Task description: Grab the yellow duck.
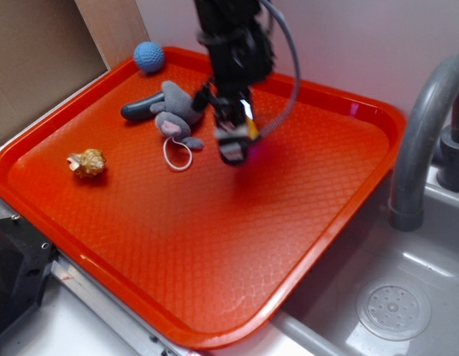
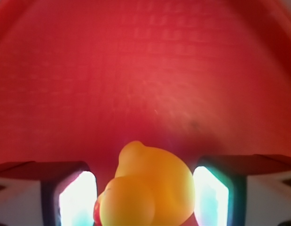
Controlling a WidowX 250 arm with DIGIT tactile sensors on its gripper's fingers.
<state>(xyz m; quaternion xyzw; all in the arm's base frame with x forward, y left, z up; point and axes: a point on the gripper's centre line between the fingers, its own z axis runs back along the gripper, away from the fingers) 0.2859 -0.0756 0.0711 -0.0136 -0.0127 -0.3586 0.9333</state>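
Note:
The yellow duck (image 2: 147, 188) sits between my two fingers in the wrist view, glossy, with a bit of red beak at its lower left. Both bright pads (image 2: 77, 197) press against its sides. In the exterior view my gripper (image 1: 235, 144) hangs just above the middle of the red tray (image 1: 214, 245), slightly blurred, and a small yellow patch of the duck (image 1: 251, 131) shows at the fingertips. The gripper (image 2: 144, 200) is shut on the duck.
A grey plush toy (image 1: 173, 111) with a white ring (image 1: 177, 154) lies just left of the gripper. A blue ball (image 1: 149, 56) sits at the tray's far corner, and a tan lumpy object (image 1: 88, 163) at the left. A grey faucet (image 1: 422, 133) and a sink (image 1: 392, 304) are at the right.

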